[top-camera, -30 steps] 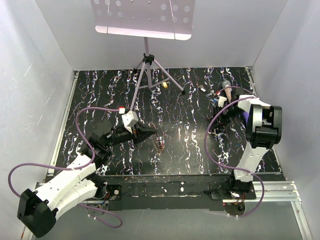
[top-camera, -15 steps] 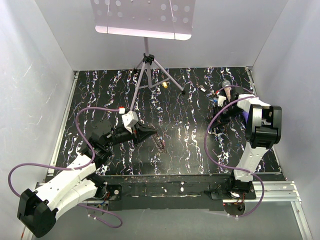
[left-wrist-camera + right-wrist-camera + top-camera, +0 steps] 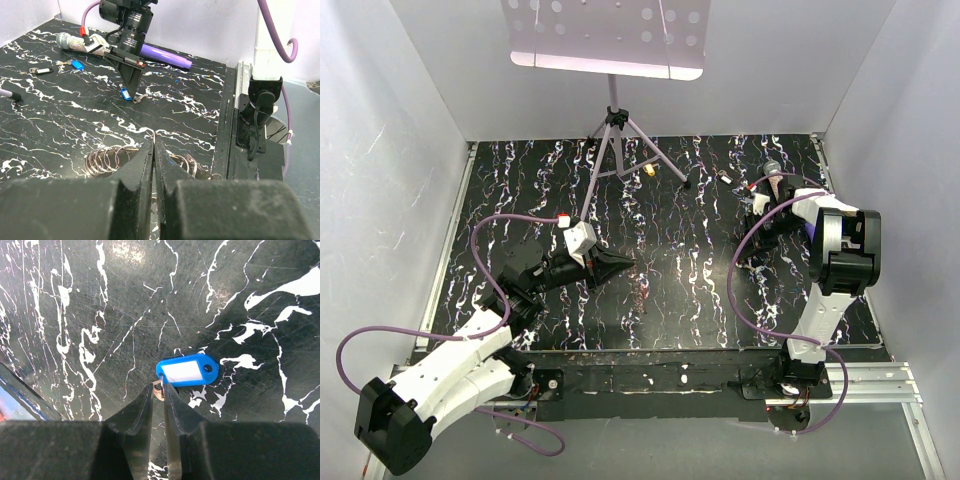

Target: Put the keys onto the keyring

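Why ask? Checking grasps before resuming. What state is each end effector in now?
Left end effector: shut, seemingly pinching the keyring.
Right end effector: shut on the blue-tagged key.

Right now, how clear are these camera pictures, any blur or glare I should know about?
Left wrist: the left fingers fill the foreground as a soft blur, while the keyring beyond is in focus. Right wrist: the right fingers are blurred, the blue-tagged key is crisp, and there is mild glare on the table at top. Top external: even light, little detail on small things.
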You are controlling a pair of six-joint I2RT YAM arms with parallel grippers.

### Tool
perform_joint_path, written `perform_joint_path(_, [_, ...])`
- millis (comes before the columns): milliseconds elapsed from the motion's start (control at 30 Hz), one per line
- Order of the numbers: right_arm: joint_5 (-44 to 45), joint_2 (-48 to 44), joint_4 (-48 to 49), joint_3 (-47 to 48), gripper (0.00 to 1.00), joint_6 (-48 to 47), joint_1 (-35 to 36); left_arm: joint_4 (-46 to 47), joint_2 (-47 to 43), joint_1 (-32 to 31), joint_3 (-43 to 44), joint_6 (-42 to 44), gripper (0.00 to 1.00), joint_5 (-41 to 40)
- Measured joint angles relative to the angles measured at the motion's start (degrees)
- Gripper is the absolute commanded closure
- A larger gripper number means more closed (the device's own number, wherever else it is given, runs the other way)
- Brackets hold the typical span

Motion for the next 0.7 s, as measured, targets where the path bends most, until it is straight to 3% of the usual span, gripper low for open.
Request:
perform_joint_path(400, [0.39,0.15,-0.04,0.02,0.85,-0.02,0.15,-0.02,0.0,0.0,0.0,0.02,1.0,0.11])
perform_joint_path(633, [0.87,0.17,-0.28,0.15,0.99,-0.02,0.15,-0.04,0.0,0.0,0.0,0.04,1.0,0.11])
perform_joint_path(700, [0.87,0.17,-0.42,0.33,0.99,-0.13,0.15,-0.04,0.0,0.0,0.0,0.04,1.0,0.13])
